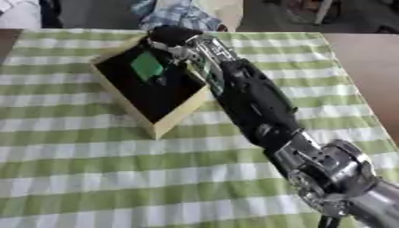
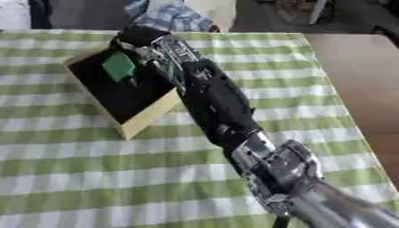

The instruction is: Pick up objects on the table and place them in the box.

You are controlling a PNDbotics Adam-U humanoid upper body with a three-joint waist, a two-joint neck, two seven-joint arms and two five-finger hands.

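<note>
The right hand (image 1: 173,36) reaches over the box (image 1: 168,122); whether its fingers are apart, I cannot tell. The green piece (image 1: 146,66) at the box looks chunky and block-like, best taken by its edges.

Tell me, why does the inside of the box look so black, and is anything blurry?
Left eye view: the box has a dark interior, only the green object shows; the right hand above it is soft-edged. Right eye view: the near forearm is smeared at the lower corner.
</note>
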